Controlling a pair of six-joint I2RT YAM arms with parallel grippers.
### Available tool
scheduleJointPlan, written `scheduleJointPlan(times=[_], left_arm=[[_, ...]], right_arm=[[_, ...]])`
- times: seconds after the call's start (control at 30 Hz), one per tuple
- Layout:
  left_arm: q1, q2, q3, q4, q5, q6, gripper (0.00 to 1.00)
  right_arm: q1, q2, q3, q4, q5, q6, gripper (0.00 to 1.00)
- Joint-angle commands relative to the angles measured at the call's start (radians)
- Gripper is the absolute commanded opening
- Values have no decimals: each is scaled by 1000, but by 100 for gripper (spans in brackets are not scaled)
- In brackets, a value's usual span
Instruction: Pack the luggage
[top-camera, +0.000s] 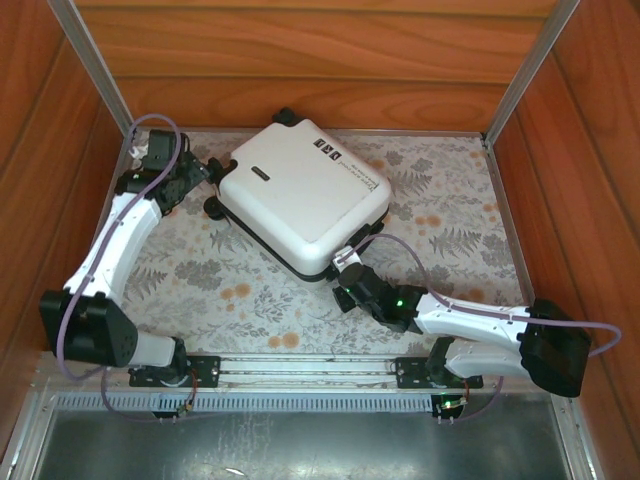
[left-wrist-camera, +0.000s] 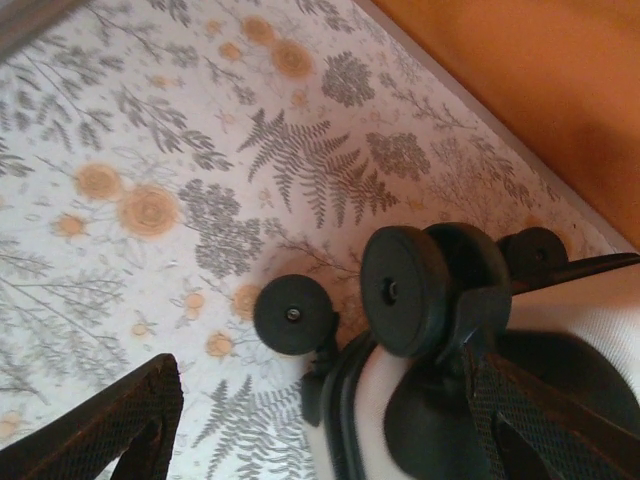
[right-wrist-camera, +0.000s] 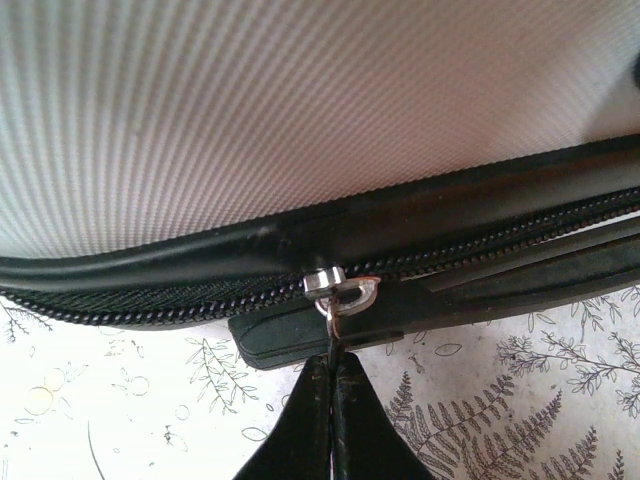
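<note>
Closest to us, low over the flowery table (top-camera: 200, 285), the right claw (right-wrist-camera: 333, 362) is pinched tight. Its two black fingers (right-wrist-camera: 305, 420) press together on the thin zipper pull (right-wrist-camera: 337, 325). The pull hangs from a little silver slider (right-wrist-camera: 325, 282) on the black zipper (right-wrist-camera: 110, 308), which runs along the near edge of the luggage (top-camera: 300, 195). From above, we see this claw touching that near edge, close to one corner. The luggage lies flat in the middle of the table, turned a bit crooked. Its shiny white shell faces up and its lid is down. Small black marks show on top, toward the far side. Farther back, on the left, the left claw (left-wrist-camera: 328, 385) is spread wide. One rough black finger (left-wrist-camera: 120, 430) is out over the table. The other sits by the wheel corner of the luggage, and that corner is between them. We cannot tell if the fingers touch it. Three black wheels (left-wrist-camera: 408, 290) show there, with the white shell beside them. Behind it all stand the brown wooden walls (top-camera: 300, 60).
</note>
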Motion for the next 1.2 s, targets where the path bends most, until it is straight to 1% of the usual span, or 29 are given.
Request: scheduleJointPlan(times=[0.0,0.13,0.23,0.37,0.57,0.7,0.9,1.07,1.17], left_arm=[[7,62,48,-38,66,-74,79],[7,123,72,-38,73,-175,79],[7,164,95,-42,84,-238,78],[4,211,129,-40,109,-282,77],[-16,262,179,-40,123,-298,77],[-35,284,200,-42,126,-296,75],[-62,328,220,-46,130,-296,70],[-75,364,255,-58,160,-280,70],[-88,332,285,-87,94,-227,74]], right_arm=[[-8,4,24,0,0,-15,0],[-8,-1,24,-13,8,-1,0],[-8,-2,15,3,-29,6,0],[-5,24,15,7,-41,22,0],[-2,63,15,38,-37,16,0],[-2,81,27,35,-27,14,0],[-2,61,26,36,1,6,0],[-2,40,15,36,12,-8,0],[-2,32,15,18,13,-10,0]])
